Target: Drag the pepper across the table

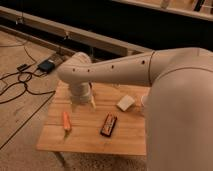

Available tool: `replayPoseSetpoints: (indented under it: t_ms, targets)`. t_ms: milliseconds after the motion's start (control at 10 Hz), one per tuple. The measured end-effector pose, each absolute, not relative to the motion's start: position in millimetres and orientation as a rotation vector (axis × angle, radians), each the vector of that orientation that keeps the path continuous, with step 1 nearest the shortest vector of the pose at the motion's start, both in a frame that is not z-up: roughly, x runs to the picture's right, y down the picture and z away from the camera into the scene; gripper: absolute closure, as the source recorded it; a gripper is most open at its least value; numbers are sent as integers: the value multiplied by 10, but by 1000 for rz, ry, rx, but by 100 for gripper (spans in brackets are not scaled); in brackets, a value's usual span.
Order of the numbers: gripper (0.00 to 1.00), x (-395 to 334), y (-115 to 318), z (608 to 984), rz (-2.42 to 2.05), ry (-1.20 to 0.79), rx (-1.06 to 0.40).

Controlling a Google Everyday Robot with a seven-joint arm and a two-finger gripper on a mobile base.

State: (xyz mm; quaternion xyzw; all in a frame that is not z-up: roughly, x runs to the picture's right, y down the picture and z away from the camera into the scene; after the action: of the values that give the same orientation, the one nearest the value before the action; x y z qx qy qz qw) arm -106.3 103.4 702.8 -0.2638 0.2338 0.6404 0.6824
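The pepper [66, 121] is a small orange-red tapered piece lying on the left part of the light wooden table [90, 137]. My gripper [82, 101] hangs from the white arm over the table's back left area, just above and to the right of the pepper, apart from it. The wrist hides most of the gripper.
A dark rectangular bar with orange marks [108, 124] lies mid-table. A pale small block [125, 102] sits to its back right. The white arm [165, 80] covers the table's right side. Cables and a dark box [46, 65] lie on the floor at left.
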Motion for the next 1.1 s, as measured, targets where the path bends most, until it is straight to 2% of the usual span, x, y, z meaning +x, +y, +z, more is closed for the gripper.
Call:
replayPoseSetpoints:
  t_ms: [800,1100]
  targets:
    - [35,-1070,1019,7038,1434,523,-591]
    - [35,-1309,953,7249,1317,506,-583]
